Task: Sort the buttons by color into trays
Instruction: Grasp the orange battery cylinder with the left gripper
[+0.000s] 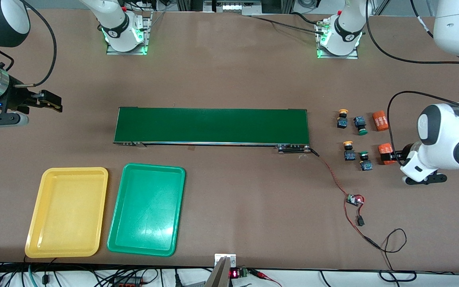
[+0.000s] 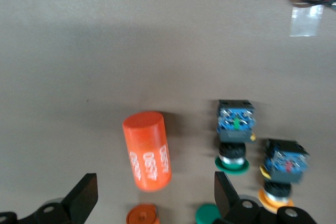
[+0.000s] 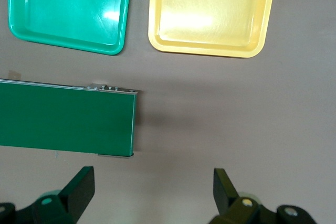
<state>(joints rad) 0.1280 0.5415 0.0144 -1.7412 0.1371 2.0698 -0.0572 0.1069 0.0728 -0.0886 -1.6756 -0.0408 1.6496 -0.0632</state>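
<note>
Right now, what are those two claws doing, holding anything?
Left gripper: open, holding nothing, over the orange cylinder beside the buttons.
Right gripper: open, holding nothing, waiting near the belt's end.

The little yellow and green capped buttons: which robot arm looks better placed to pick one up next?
The left arm. Its tool hangs open over an orange cylinder right beside the black-and-blue push buttons. The right arm's tool waits open at its own end of the table, by the dark green conveyor belt.
</note>
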